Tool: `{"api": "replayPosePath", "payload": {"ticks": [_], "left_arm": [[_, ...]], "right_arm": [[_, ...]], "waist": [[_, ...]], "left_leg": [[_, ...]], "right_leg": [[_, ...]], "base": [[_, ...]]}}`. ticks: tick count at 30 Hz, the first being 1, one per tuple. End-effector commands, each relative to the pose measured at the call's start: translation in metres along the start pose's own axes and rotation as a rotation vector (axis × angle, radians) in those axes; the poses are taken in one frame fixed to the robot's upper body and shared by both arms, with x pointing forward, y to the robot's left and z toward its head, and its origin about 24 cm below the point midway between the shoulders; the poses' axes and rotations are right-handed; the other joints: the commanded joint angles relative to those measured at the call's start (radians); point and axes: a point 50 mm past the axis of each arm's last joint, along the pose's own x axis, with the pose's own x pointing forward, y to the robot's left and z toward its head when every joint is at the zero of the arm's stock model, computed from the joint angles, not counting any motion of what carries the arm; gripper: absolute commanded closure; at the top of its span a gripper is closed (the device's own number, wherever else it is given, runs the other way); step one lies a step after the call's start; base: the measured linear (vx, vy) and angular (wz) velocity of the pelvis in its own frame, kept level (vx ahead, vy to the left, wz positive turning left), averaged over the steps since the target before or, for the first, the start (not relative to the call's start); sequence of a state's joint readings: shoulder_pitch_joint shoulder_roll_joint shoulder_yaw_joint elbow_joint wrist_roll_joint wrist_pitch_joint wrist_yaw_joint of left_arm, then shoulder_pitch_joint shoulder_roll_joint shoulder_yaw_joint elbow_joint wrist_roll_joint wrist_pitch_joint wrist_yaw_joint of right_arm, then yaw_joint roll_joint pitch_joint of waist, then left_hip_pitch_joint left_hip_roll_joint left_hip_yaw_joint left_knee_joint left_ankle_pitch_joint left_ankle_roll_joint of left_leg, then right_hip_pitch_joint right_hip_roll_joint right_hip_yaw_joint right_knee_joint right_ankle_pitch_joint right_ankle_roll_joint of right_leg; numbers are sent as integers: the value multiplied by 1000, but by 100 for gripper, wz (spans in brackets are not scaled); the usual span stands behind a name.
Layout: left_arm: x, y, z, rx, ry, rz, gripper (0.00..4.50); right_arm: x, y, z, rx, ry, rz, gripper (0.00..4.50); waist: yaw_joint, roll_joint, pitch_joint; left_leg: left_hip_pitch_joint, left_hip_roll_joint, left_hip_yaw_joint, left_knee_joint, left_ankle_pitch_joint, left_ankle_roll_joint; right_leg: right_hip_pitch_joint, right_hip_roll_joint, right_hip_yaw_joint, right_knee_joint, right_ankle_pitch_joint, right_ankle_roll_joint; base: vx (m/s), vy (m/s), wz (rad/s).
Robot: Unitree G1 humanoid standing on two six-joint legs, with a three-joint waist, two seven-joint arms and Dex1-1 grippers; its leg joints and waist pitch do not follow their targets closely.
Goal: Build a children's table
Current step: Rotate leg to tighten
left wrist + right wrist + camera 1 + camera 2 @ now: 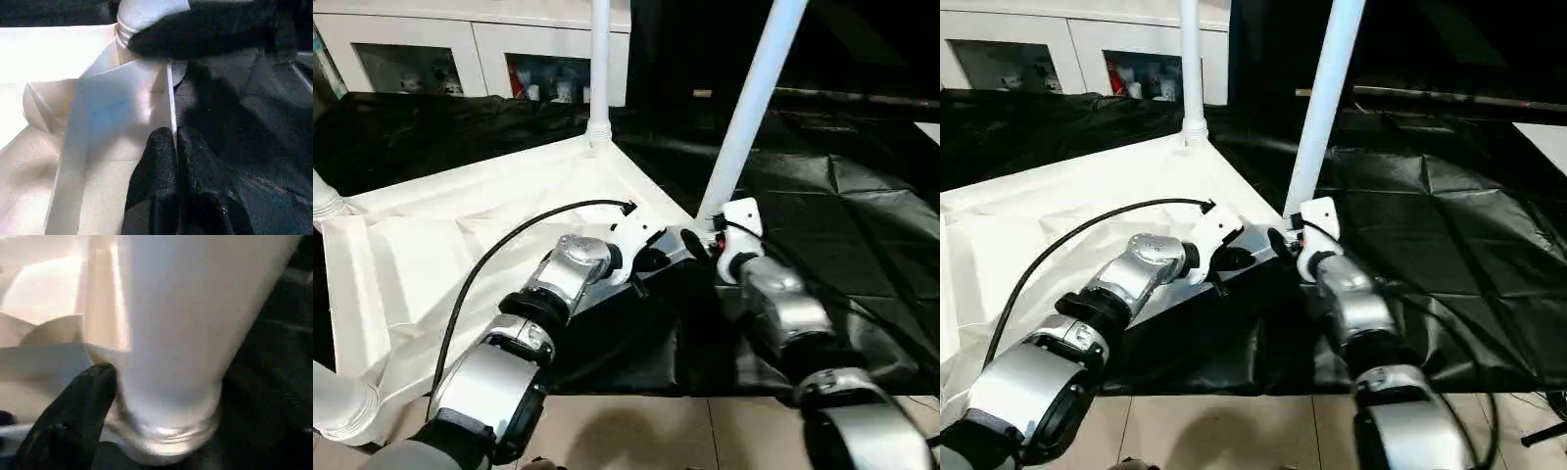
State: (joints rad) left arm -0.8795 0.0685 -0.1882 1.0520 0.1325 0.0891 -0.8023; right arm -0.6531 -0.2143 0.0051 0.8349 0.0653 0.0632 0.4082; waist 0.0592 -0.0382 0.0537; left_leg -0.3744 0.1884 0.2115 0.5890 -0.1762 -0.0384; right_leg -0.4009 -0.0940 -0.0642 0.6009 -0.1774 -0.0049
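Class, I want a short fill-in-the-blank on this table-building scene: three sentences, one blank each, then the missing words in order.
1. The white tabletop lies upside down on a ______ plastic sheet.
2. The left gripper has its fingers pinched on the tabletop's raised ______.
3. The right gripper is at the base of the tilted ______, which leans more than the upright leg at the far corner.

Missing words: black; rim; leg
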Motion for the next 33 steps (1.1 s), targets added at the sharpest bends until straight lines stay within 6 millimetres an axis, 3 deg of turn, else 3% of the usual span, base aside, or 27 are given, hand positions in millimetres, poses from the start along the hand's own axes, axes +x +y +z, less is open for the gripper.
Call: {"api": "replayPosePath", "payload": {"ticks": [1, 6, 12, 19, 28, 33], "left_arm": [[-8, 3, -6, 7, -34, -43, 450], [-21, 5, -9, 37, -61, -154, 450], [-27, 0, -5, 30, -117, -289, 450], [-28, -8, -5, 29, -136, -389, 450], [-29, -9, -7, 30, -124, -408, 450], [-29, -9, -7, 29, -122, -409, 450]], "right_arm": [[-7, -14, 18, -52, -41, 64, 66], [-28, -13, 9, -198, 45, 396, 66], [-36, -8, 6, -186, 82, 568, 66], [-34, -6, 6, -199, 78, 582, 66], [-37, -6, 3, -196, 89, 603, 66], [-36, -6, 3, -174, 77, 599, 125]], "waist": [[4, -18, -63], [8, -20, -66], [15, -17, -69], [35, -14, -65], [35, -17, -66], [36, -15, -67]], "left_leg": [[13, 43, -25, -67, -225, 60], [8, 45, -25, -61, -164, 100], [11, 52, -19, -57, -141, 115], [18, 56, -18, -60, -175, 81], [13, 52, -20, -60, -164, 77], [13, 53, -20, -59, -154, 79]], "right_leg": [[42, -64, 43, -81, -264, -196], [48, -63, 41, -67, -175, -222], [45, -59, 38, -55, -103, -284], [37, -65, 42, -61, -174, -268], [41, -64, 41, -60, -177, -252], [41, -63, 41, -58, -163, -256]], "base": [[0, 0, 0], [0, 0, 0], [0, 0, 0], [0, 0, 0], [0, 0, 0], [0, 0, 0]]}}
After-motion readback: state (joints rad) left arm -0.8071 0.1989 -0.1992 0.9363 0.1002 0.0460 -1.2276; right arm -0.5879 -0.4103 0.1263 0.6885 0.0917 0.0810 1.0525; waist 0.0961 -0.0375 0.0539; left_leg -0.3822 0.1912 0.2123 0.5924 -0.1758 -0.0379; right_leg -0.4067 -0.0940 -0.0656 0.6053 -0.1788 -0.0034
